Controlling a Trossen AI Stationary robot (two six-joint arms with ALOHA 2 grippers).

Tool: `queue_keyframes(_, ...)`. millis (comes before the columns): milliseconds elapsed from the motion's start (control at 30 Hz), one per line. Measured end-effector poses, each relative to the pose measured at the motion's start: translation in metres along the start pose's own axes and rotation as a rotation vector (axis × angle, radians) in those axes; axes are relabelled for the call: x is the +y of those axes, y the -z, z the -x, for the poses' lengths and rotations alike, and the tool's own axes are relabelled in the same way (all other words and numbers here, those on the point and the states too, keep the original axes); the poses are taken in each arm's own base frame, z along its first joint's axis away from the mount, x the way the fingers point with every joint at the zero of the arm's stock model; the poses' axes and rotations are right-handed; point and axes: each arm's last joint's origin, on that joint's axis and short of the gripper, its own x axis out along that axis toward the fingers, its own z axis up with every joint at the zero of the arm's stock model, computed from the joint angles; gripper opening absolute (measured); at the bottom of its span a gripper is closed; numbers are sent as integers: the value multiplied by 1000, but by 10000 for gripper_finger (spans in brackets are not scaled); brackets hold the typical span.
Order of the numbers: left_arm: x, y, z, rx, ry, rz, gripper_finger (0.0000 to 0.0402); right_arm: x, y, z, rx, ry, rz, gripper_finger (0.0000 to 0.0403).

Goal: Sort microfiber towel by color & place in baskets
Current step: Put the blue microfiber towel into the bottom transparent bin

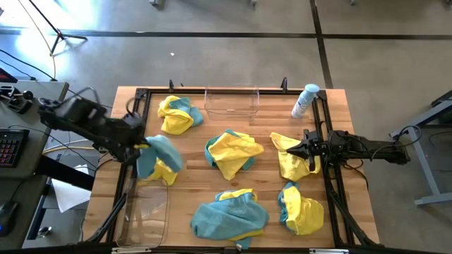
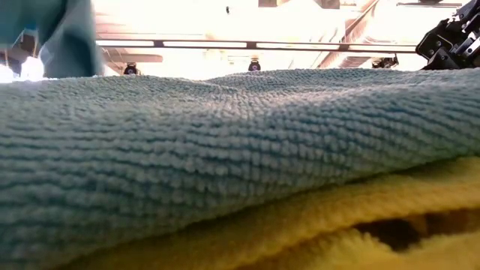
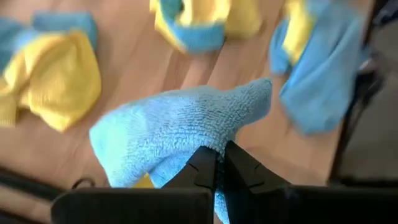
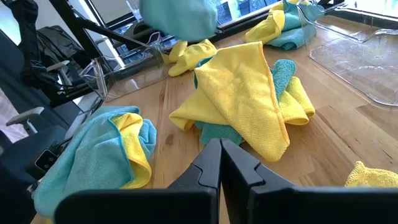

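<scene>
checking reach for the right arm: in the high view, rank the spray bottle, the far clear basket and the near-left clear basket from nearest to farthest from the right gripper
From the right gripper, at the table's right side:
1. Spray bottle, far right corner, nearest.
2. Far clear basket, middle of the far edge.
3. Near-left clear basket, across the table by the left arm, farthest.

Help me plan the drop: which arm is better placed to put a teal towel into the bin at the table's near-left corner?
Left. Its hand is shut on a lifted teal towel, just beside that clear bin. The right hand is across the table, shut and empty, over a yellow towel.
</scene>
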Motion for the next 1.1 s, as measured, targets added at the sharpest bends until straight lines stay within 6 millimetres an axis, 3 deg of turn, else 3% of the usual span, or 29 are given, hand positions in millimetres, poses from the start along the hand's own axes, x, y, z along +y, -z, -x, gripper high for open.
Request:
queue_keyframes(233,-5,-6,25,-71,102,29,0,0,0,0,0,0,0,0)
queue_keyframes(533,-54,-7,9,-4,250,-20,0,0,0,0,0,-1,0,0)
queue_keyframes(800,-119,20,-7,161,266,-168,0,0,0,0,0,0,0,0)
queue_keyframes(933,-147,39,4,230,320,-252,0,0,0,0,0,0,0,0)
queue_keyframes(1100,-158,65,27,326,271,-302,0,0,0,0,0,0,0,0)
